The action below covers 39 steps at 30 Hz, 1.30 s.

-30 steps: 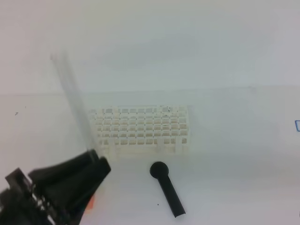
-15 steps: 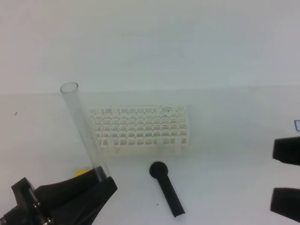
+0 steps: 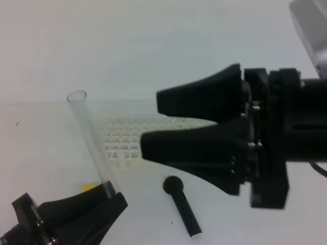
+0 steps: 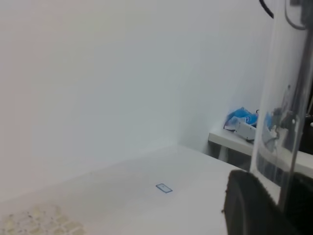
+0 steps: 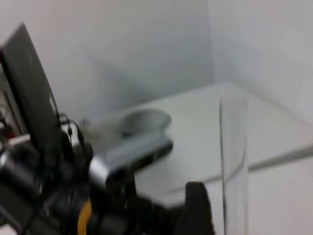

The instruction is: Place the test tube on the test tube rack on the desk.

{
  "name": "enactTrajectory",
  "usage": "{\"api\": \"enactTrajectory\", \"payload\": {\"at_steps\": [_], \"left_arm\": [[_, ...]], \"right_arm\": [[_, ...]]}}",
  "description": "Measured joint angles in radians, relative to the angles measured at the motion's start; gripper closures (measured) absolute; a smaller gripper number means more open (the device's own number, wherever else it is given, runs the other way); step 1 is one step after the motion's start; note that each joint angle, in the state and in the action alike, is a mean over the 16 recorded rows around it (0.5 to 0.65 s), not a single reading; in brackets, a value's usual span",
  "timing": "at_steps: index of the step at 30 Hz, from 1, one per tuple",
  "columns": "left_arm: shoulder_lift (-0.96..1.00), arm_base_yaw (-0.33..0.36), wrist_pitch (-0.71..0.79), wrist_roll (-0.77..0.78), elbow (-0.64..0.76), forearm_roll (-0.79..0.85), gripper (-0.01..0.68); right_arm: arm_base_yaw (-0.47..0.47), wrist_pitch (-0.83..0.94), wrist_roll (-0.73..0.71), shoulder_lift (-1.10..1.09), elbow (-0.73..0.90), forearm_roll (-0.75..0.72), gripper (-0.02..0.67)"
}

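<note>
The left gripper [image 3: 110,196] is clamped on the bottom end of the test tube [image 3: 90,140], which stands tilted just left of the test tube rack [image 3: 122,143] on the desk [image 3: 41,148]. The right gripper [image 3: 149,120], fingers spread apart and holding nothing, hangs over the rack's right part. 1 black scoop [image 3: 182,205] lies just in front of the rack.

Right gripper [image 3: 149,121] overhangs test tube rack [image 3: 120,142] right side — left holes exposed, black scoop [image 3: 182,205] just in front.
</note>
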Motion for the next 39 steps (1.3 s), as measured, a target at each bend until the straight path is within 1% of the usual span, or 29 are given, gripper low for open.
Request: {"api": "enactTrajectory", "payload": {"at_steps": [4,9,15,21,31,39], "left_arm": [[0.0,0.0,0.0,0.003,0.0,0.001,0.565],[0.0,0.0,0.002,0.007,0.0,0.002,0.565],[0.0,0.0,0.004,0.007,0.0,0.003,0.565],[0.0,0.0,0.012,0.006,0.0,0.003,0.565],[0.0,0.0,0.027,0.005,0.001,-0.017,0.565],[0.0,0.0,0.028,0.004,0.002,-0.048,0.565]], "right_arm": [[0.045,-0.024,-0.053,0.095,-0.073,0.071,0.123],[0.072,-0.013,-0.096,0.194,-0.152,0.14,0.123],[0.1,0.012,-0.111,0.274,-0.216,0.165,0.123],[0.124,0.016,-0.123,0.308,-0.244,0.177,0.133],[0.135,0.013,-0.137,0.317,-0.252,0.187,0.222],[0.135,0.017,-0.139,0.319,-0.252,0.188,0.328]]}}
